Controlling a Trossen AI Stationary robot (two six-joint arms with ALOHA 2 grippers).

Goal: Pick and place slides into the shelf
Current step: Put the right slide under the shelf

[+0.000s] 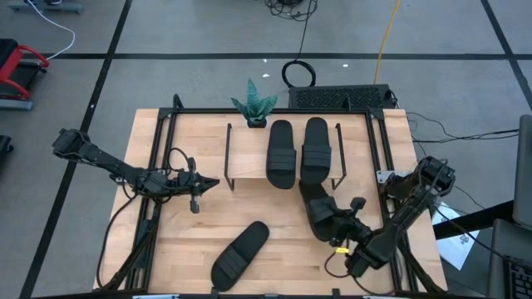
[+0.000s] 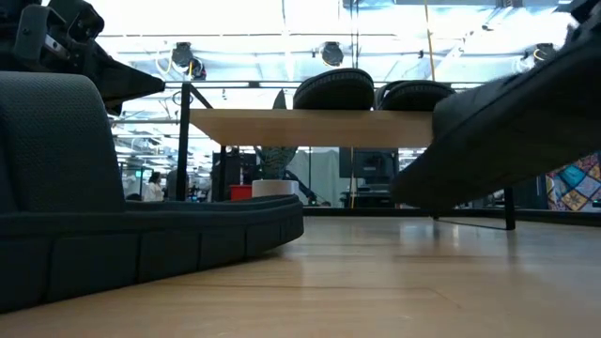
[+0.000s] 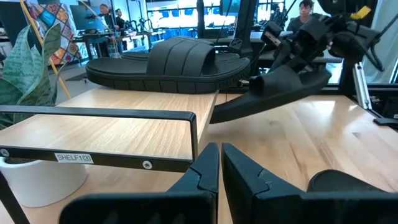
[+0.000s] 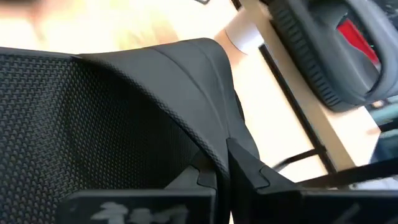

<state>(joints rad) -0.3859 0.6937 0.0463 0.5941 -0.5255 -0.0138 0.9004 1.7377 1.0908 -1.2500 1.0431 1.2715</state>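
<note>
One slide [image 1: 318,209] sits clamped in right tool [image 1: 336,223].

We can't see the held slide [image 1: 318,209] whole: the right gripper [image 1: 342,224] covers part of it from above. In the low view the near slide [image 2: 113,225] is cut off at the left edge, blurred. People [image 3: 305,9] behind are too small to make out.
</note>
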